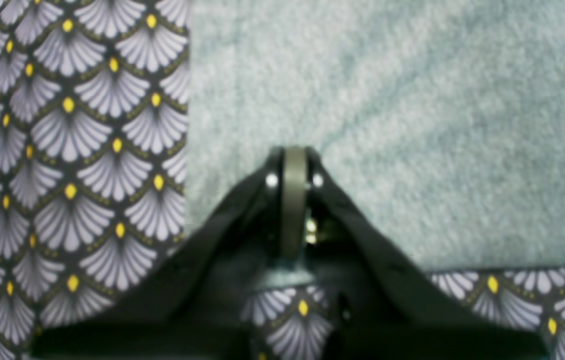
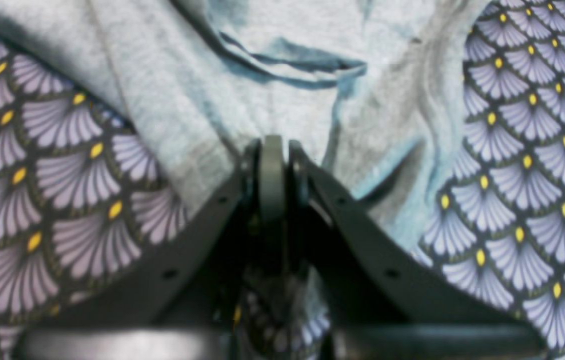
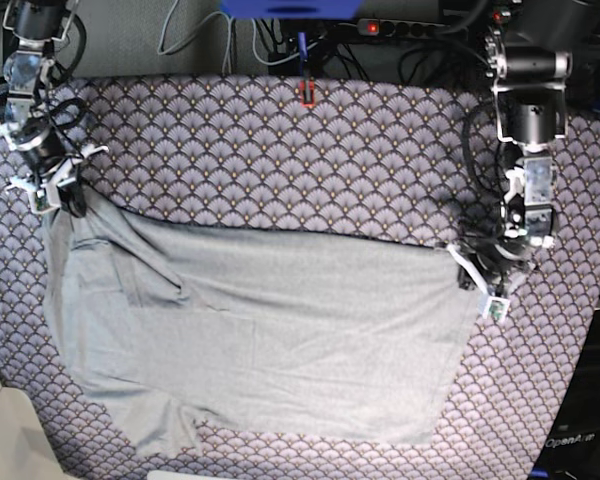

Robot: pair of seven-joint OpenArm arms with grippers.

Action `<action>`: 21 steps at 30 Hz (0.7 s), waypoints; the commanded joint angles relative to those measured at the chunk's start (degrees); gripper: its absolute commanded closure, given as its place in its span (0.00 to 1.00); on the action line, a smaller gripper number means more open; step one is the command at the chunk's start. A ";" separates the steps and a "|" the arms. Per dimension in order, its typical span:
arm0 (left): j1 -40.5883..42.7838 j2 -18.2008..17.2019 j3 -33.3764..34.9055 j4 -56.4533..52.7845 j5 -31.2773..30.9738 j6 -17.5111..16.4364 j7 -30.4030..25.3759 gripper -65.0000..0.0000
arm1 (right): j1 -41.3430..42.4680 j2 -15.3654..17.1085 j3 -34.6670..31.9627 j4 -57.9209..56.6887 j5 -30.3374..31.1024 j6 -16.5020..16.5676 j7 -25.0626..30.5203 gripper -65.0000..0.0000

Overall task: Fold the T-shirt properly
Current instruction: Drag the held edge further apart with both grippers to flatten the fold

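Left gripper is seen with jaws pressed together at a corner of the T-shirt — flat grey knit fills the view ahead of it, and the patterned tablecloth shows to the side and below. Whether fabric is actually pinched between the pads cannot be told from the wrist view; in the base view the tip sits right on the shirt's corner. Right gripper is also closed, at the opposite upper corner, where the cloth is bunched into ridges and a dark seam or hem line runs across.

The shirt is laid across the middle of the table, mostly spread, one arm at each end of its far edge. The right arm's end is rumpled, with a sleeve folded in and a crease running down; the near edge is uneven, with a flap hanging towards the table front.

Judged step: the far edge is held at both corners, ready to be tensioned or carried over for a fold.

For it to go well:
- Grip should be confirmed on both sides before any lift — a slipped corner would skew the fold.
- Both corners should be raised together and kept level, so the edge stays taut.
- The bunched end should be pulled outward first, so that wrinkles are not folded in.
- The carried edge should be laid parallel to the near edge, then released.
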 commanded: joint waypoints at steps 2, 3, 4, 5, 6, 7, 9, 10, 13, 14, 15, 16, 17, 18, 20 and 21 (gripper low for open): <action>5.20 -0.01 0.59 -2.57 5.84 -0.96 16.64 1.00 | -2.93 0.62 0.45 -0.79 -4.79 0.95 -7.38 0.96; 5.91 -0.01 0.59 -2.57 5.84 -0.96 16.64 1.00 | -3.46 0.44 0.89 -0.79 -4.79 1.13 -7.03 0.96; 6.43 -0.01 0.59 -2.57 5.84 -0.96 16.64 1.00 | -3.81 0.35 1.50 -0.79 -4.79 1.26 -6.59 0.96; 7.05 -0.01 0.59 -2.48 5.84 -0.96 16.55 1.00 | -3.90 0.27 2.56 -0.79 -4.79 1.26 -6.33 0.96; 7.58 -0.09 0.59 -2.48 5.84 -0.96 16.55 1.00 | -3.90 0.00 3.61 -0.79 -4.79 1.26 -6.24 0.96; 8.02 -0.09 0.59 -2.48 5.84 -0.96 16.55 1.00 | -3.99 -0.52 4.93 -0.88 -4.79 1.26 -6.24 0.96; 9.25 -0.09 0.59 -2.48 5.84 -0.96 16.37 1.00 | -3.99 -1.05 8.36 -0.88 -5.05 1.26 -5.98 0.96; 9.77 -0.09 0.59 -2.39 5.84 -0.96 16.29 1.00 | -4.07 -1.14 9.77 -0.88 -5.05 1.26 -5.98 0.96; 12.24 -0.18 0.59 0.24 5.84 -0.96 16.64 1.00 | -4.34 -1.76 13.11 -0.70 -5.05 1.26 -5.98 0.96; 13.64 -0.18 0.51 1.91 5.84 -0.96 16.64 1.00 | -4.43 -1.76 13.81 -0.70 -5.05 1.26 -5.98 0.96; 14.96 -0.18 0.51 3.58 5.84 -0.96 16.64 1.00 | -4.51 -1.76 14.25 -0.70 -5.14 1.26 -5.98 0.96; 16.19 -0.53 0.59 5.43 5.84 -0.96 16.64 1.00 | -5.22 -1.76 14.69 -0.70 -5.14 1.26 -5.98 0.96; 17.33 -0.80 0.59 7.01 5.84 -0.96 16.72 1.00 | -5.92 -1.76 15.13 -0.70 -5.05 1.26 -5.89 0.96; 18.39 -0.97 0.51 8.51 5.84 -0.96 16.72 1.00 | -6.45 -1.76 15.13 -0.70 -5.05 1.26 -5.45 0.96; 20.24 -1.06 0.33 10.71 5.84 -0.96 16.72 1.00 | -7.50 -1.84 15.22 -0.70 -5.05 1.26 -3.25 0.96; 20.76 -1.15 0.33 11.23 5.84 -0.96 16.72 1.00 | -8.47 -1.84 15.22 -0.70 -4.97 1.26 -2.20 0.96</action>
